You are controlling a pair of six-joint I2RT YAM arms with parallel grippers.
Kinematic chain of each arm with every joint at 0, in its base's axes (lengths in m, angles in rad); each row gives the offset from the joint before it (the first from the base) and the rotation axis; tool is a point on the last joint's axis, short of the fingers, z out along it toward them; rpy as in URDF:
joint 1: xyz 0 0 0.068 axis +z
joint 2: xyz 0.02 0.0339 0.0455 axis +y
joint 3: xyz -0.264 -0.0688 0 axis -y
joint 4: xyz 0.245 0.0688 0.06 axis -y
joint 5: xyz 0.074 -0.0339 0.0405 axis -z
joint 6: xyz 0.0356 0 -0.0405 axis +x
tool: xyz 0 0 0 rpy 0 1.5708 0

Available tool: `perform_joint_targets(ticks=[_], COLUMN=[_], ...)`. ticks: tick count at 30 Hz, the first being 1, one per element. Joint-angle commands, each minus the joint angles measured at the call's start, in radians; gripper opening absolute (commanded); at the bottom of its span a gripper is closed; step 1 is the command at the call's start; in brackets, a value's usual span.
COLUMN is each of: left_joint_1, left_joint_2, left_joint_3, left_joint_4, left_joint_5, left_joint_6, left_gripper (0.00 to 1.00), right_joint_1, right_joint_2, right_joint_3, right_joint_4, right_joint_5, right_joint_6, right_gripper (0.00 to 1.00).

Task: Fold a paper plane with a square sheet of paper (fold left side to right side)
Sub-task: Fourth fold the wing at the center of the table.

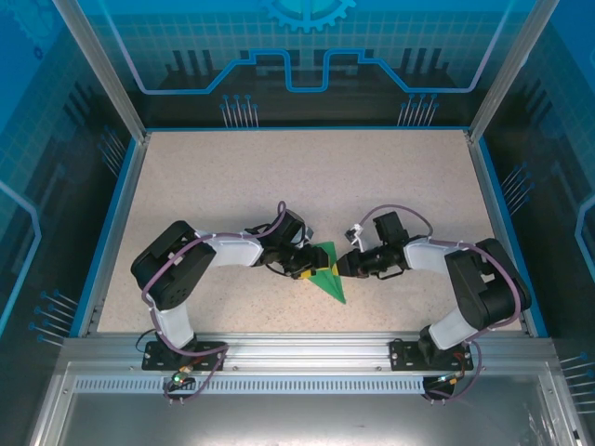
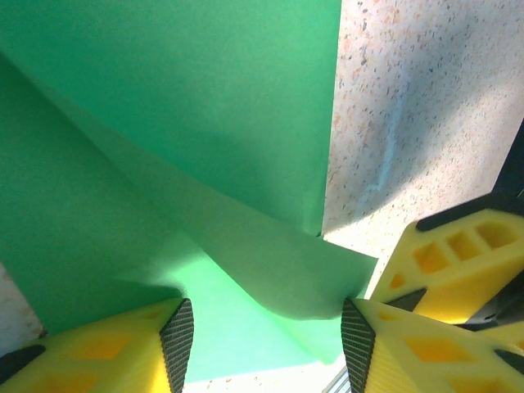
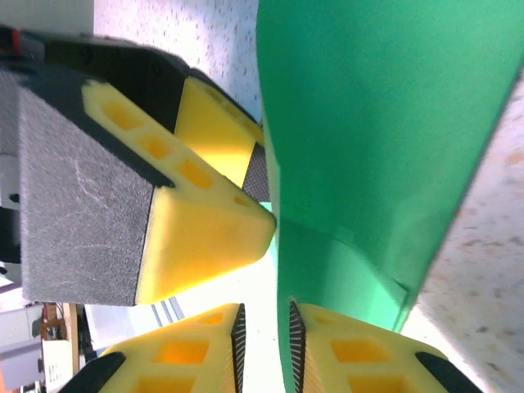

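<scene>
green paper (image 1: 328,275): creased into a pointed shape, no longer a flat square. in your top view it lies on the table (image 1: 279,177) toward 6 o'clock of the surface, near the front edge, with its tip aimed at about 5 o'clock. the layers overlap. in the left wrist view (image 2: 205,164) you see a diagonal crease and a loose flap lifting toward the camera.

left gripper (image 1: 305,269): at the paper's 9 o'clock, touching its edge. in its own view (image 2: 266,337) the fingers (image 2: 176,337) are spread wide, and the raised flap sits in the gap between them without either pad pressing on it.

right gripper (image 1: 346,266): at the paper's 3 o'clock, nose to nose with the left one. in its wrist view (image 3: 266,344) the fingers (image 3: 239,342) stand almost together, with a thin bright slit left between them. the paper (image 3: 377,123) runs down along the 3 o'clock pad. you cannot tell from these frames whether that edge is pinched or only brushing past.

the grippers are just beside each other. a finger of the right one is at 4 o'clock in the left wrist view, and the left one sits at 10 o'clock in the right wrist view.
</scene>
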Motion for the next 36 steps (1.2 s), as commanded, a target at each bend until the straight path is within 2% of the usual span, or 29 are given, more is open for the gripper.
perform_joint_targets(ticks=[1, 9, 21, 32, 36], left_joint_1=[-0.006, -0.006, -0.006, -0.006, -0.006], left_joint_2=[0.070, 0.070, 0.072, 0.068, 0.067], left_joint_3=[-0.009, -0.010, -0.007, -0.007, -0.009], left_joint_4=[-0.060, -0.057, -0.061, -0.065, -0.064], left_joint_5=[-0.080, -0.080, -0.079, -0.079, -0.080], left_joint_6=[0.027, 0.027, 0.030, 0.032, 0.031], left_gripper=[0.54, 0.54, 0.54, 0.55, 0.55], right_joint_1=[-0.026, -0.008, 0.027, 0.002, -0.009], right_joint_2=[-0.004, 0.045, 0.104, 0.109, 0.115], right_joint_3=[0.010, 0.020, 0.037, 0.030, 0.027], right_joint_4=[-0.016, 0.027, 0.066, 0.034, 0.011], right_joint_5=[-0.053, -0.073, -0.067, -0.039, -0.023], right_joint_6=[0.002, 0.030, 0.051, 0.019, -0.003], right_gripper=[0.24, 0.27, 0.26, 0.03, 0.01])
